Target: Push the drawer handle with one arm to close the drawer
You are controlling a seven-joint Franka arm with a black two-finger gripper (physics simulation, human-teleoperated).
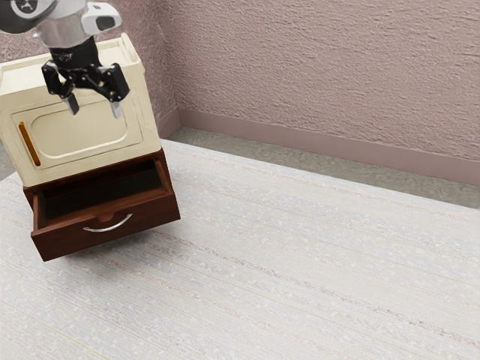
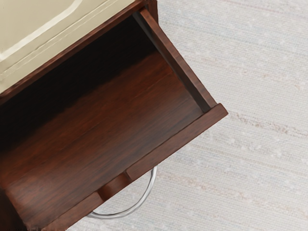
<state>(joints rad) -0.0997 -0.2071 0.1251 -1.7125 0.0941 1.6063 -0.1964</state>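
One tool (image 1: pixel 94 110) hangs above one open drawer (image 1: pixel 154 213) with one handle (image 2: pixel 152 182).

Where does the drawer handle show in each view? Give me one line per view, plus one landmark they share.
Exterior view: the silver handle is toward the exterior view's left, below mid-height, on the drawer front.
Wrist view: the handle arcs out from the drawer front, against the pale surface.
Shared landmark: the notch in the drawer front's top edge, beside the handle.
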